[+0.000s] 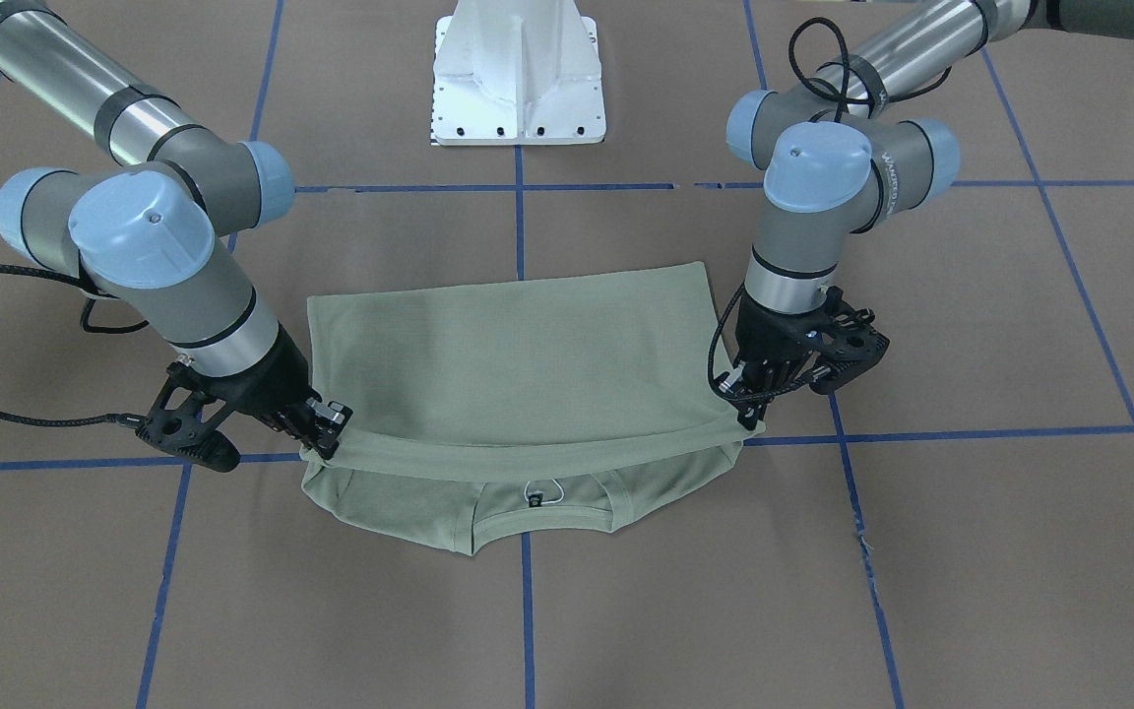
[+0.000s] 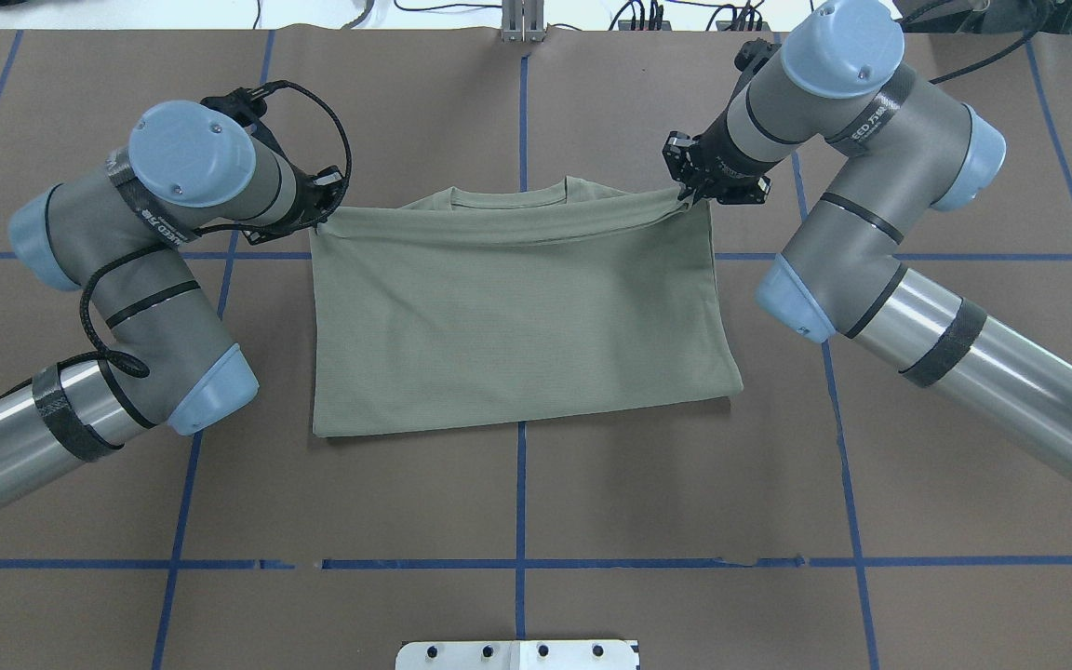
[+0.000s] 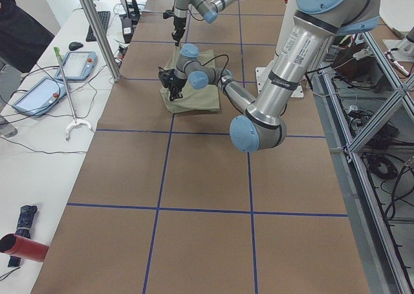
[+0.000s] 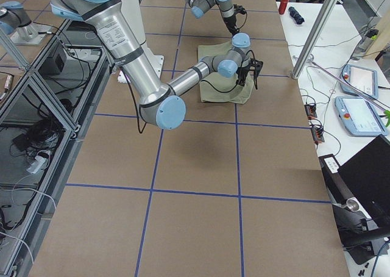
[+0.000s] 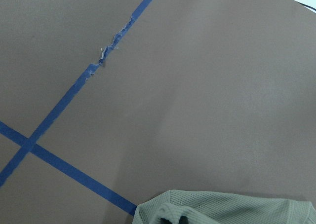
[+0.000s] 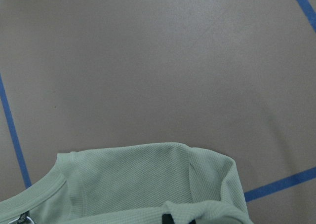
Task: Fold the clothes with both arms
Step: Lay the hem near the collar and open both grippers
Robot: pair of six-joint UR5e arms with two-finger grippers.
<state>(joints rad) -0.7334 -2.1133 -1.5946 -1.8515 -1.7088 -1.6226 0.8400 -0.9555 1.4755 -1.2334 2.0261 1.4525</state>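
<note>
The sage-green shirt point(image 1: 518, 374) lies folded on the brown table, its lower half doubled over toward the collar point(image 1: 542, 517). A white string tag point(image 1: 539, 489) shows at the neck. My left gripper point(image 1: 746, 418) is shut on one corner of the folded-over edge, and it shows at the shirt's far left corner in the overhead view point(image 2: 320, 216). My right gripper point(image 1: 323, 433) is shut on the opposite corner point(image 2: 688, 191). The held edge sags slightly between them, just short of the collar point(image 2: 508, 195). Both wrist views catch shirt fabric point(image 5: 222, 209) point(image 6: 148, 184) and dark fingertips at their lower edge.
The white pedestal base point(image 1: 518, 79) stands behind the shirt on the robot's side. Blue tape lines point(image 2: 519, 437) grid the brown table. A white side bench with tablets point(image 3: 71, 64) and a red cylinder point(image 3: 22, 247) runs along the far edge.
</note>
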